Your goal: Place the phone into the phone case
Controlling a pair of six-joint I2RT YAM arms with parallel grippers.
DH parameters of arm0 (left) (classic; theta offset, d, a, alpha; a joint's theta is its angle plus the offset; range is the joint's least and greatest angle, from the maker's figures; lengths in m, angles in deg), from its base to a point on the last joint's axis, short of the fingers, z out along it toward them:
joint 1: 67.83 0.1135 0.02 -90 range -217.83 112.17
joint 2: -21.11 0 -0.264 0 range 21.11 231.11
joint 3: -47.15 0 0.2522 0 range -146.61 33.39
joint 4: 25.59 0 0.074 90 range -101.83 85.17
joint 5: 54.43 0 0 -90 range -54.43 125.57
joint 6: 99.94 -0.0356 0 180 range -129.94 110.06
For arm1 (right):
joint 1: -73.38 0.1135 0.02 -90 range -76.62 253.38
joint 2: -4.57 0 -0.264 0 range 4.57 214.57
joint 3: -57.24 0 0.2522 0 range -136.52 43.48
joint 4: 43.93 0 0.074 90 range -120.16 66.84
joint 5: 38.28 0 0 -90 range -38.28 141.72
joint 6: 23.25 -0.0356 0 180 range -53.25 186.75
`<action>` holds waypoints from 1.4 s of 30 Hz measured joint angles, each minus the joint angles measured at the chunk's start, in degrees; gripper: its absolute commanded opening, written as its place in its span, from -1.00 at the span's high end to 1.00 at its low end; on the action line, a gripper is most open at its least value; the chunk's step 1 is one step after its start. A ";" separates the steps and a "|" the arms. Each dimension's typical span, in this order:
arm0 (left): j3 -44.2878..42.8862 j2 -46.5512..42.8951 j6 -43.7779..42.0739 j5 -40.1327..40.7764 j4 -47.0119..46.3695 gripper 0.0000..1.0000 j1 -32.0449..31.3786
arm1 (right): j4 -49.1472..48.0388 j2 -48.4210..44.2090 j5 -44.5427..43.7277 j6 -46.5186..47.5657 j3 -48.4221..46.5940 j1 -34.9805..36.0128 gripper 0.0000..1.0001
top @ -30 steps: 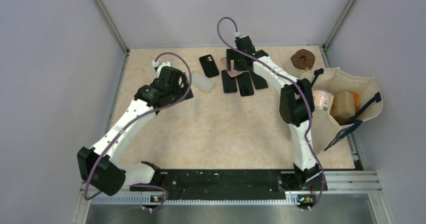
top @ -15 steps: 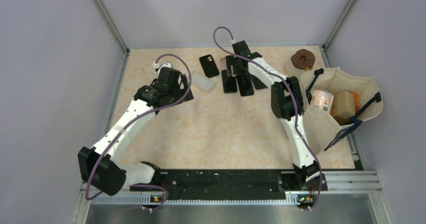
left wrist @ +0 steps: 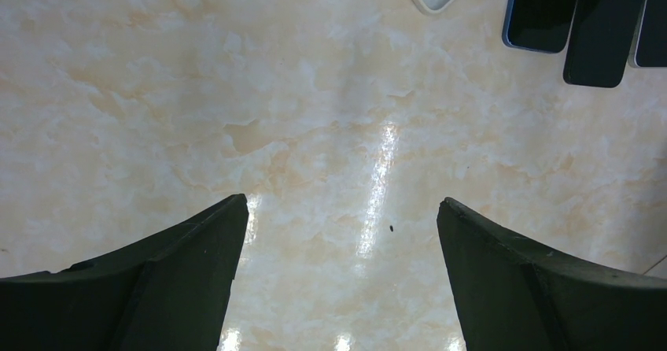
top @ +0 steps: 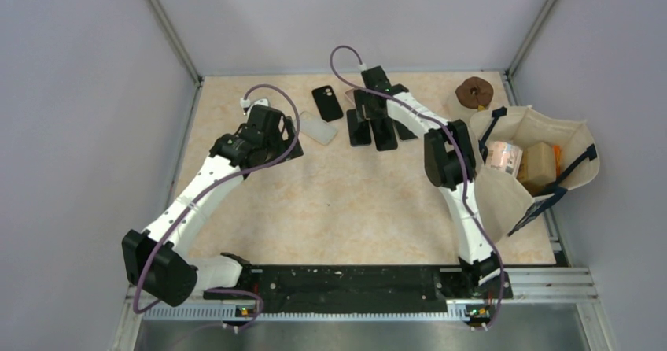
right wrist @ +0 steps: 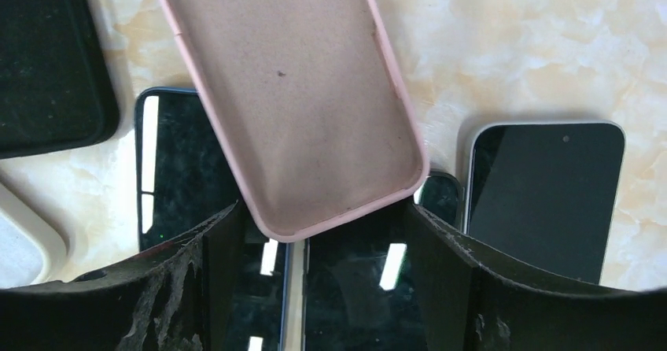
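Straddling pink case (right wrist: pixel 299 91) rim, right end effector (right wrist: pixel 322 211) apart, left end effector (left wrist: pixel 342 203) apart

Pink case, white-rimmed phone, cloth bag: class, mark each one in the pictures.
Pink case (right wrist: pixel 299 107): right wrist view, its open inside.
White-rimmed phone (right wrist: pixel 543 197): right wrist view, dark screen.
Cloth bag (top: pixel 506 197): top view, its near side wall.
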 measured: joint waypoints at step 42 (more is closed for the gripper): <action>-0.07 1.64 -1.03 0.07 1.77 -0.88 0.22 | -7.15 3.87 7.23 5.70 -3.56 2.25 1.00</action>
